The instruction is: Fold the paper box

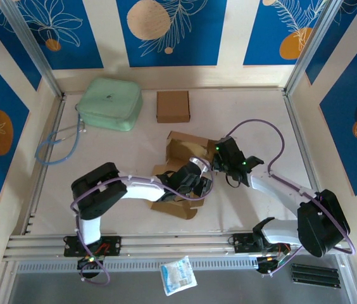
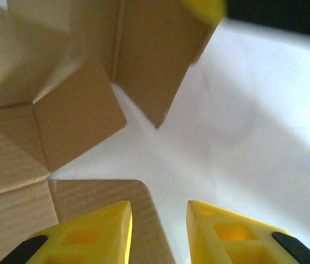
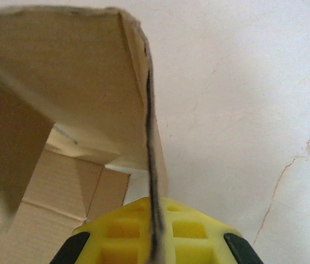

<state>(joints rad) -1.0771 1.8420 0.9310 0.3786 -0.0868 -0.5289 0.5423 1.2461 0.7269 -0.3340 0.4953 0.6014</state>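
- Mid-table, between my two arms, lies the paper box (image 1: 180, 151): brown cardboard, partly raised, several flaps splayed flat.
- Right gripper (image 3: 155, 239) is pinched closed on the thin edge of an upright wall (image 3: 83, 66) on the box's right side.
- Left gripper (image 2: 159, 228) stands slightly parted, with nothing between its yellow fingers (image 2: 89, 234).
- A loose flap (image 2: 75, 118) lies just ahead and to the left of those fingers, close by. My left arm is the nearer one, so I judge it should fold this flap next.
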